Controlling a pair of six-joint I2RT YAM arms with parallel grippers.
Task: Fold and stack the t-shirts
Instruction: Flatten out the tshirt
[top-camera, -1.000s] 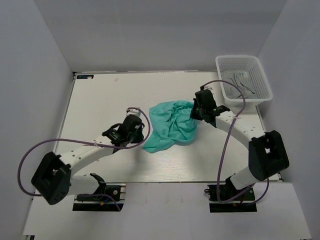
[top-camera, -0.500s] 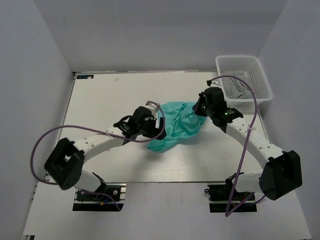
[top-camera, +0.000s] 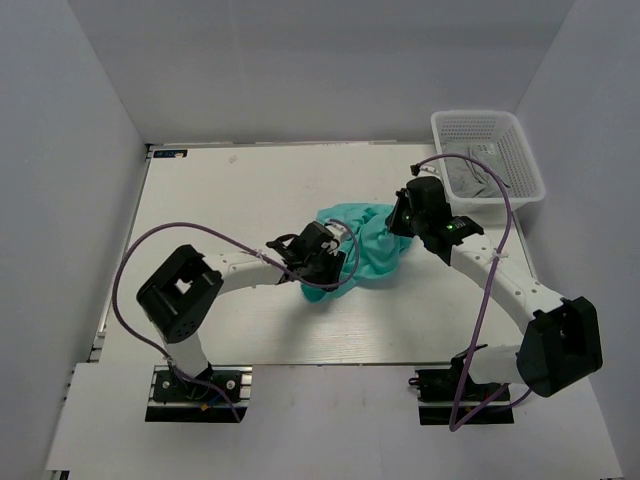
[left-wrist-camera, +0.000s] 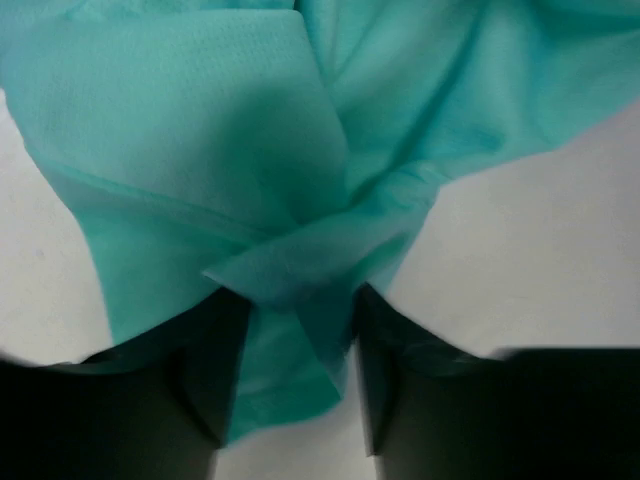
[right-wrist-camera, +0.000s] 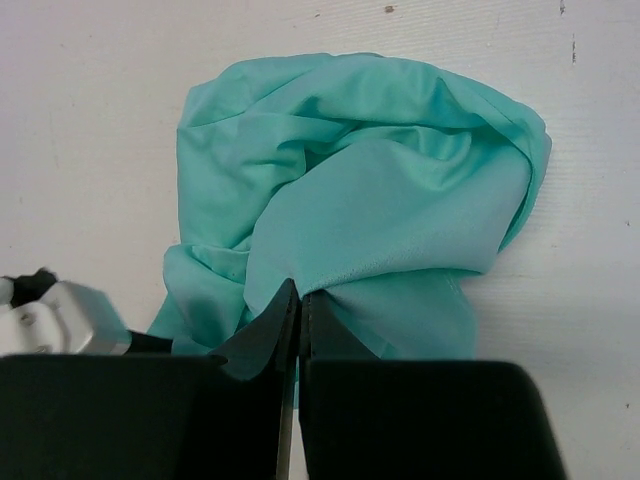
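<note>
We have the turquoise t-shirt (top-camera: 368, 243) lying in a crumpled heap near the middle of the worktop (top-camera: 210, 200), not yet spread. Both arms reach into it from opposite sides, which we judge is so we can pull it open.

Our right fingers (right-wrist-camera: 293, 318) are closed to a thin slit on a fold at the heap's far-right side, and cloth runs straight out of their tips. We take this as a pinch meant to anchor or lift that side.

Our left fingers (top-camera: 330, 268) are at the heap's near-left corner. In the left wrist view they stand apart, with a hemmed fold lying between them and bare worktop showing beyond. They straddle the cloth rather than grip it, and we judge them placed there to close on that hem.

The white mesh basket (top-camera: 528, 170) sits at the far right corner, well apart from the heap. It holds something grey that we cannot make out. Folding has not begun.
</note>
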